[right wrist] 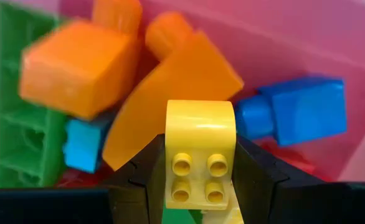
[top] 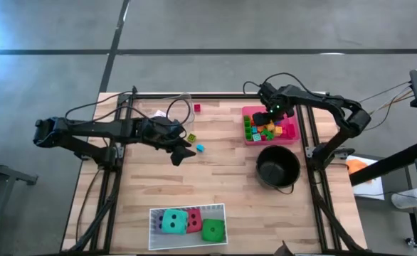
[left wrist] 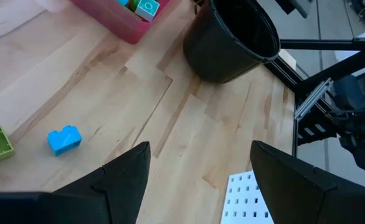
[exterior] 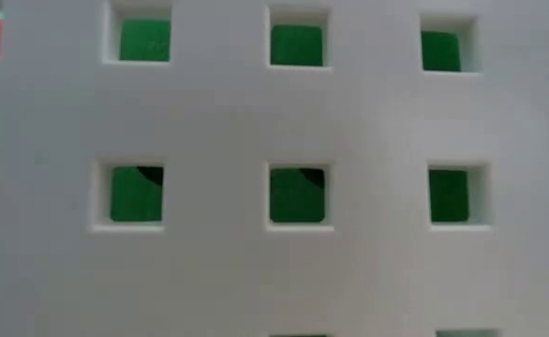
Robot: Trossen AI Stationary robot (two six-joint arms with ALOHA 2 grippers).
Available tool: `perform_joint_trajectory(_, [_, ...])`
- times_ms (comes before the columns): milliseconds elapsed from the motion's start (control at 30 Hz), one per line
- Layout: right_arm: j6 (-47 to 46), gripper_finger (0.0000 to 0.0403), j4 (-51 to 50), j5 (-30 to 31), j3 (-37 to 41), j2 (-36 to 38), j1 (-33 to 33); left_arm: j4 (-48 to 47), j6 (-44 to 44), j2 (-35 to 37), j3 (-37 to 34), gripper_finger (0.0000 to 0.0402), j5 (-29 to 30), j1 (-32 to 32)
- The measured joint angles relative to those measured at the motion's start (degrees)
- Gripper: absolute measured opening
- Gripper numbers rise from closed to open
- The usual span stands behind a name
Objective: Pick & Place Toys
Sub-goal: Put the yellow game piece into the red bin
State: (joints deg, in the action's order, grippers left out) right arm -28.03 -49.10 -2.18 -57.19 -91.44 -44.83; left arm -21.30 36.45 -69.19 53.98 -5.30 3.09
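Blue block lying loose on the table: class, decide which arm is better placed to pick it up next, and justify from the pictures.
Left. The left gripper hangs open beside the blue block, with nothing held. The right gripper is over the pink tray, shut on a yellow block.

Dark jointed arms (top: 94,131), seemingly black looping cables.

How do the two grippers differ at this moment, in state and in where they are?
The left gripper is open and empty, while the right gripper is shut on a yellow block. The left gripper hangs over bare table near a loose blue block; the right gripper is down in the pink tray among piled blocks. Both have dark fingers.
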Motion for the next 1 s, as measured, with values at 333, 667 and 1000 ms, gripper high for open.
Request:
perform_joint_trajectory(333, [0.2, 0.0161, 0.7, 0.6, 0.8, 0.0, 0.1, 0.0, 0.0, 0.0, 0.0, 0.0278, 0.0, 0.0])
perform_joint_trajectory(667, [2.8, 0.0274, 0.4, 0.4, -2.3, 0.0, 0.1, -0.1, -0.4, 0.0, 0.0, 0.0278, 0.0, 0.0])
perform_joint_trajectory(1000, [3.0, 0.0360, -0.5, -0.8, -3.5, 0.0, 0.1, -0.1, -0.4, 0.0, 0.0, 0.0278, 0.0, 0.0])
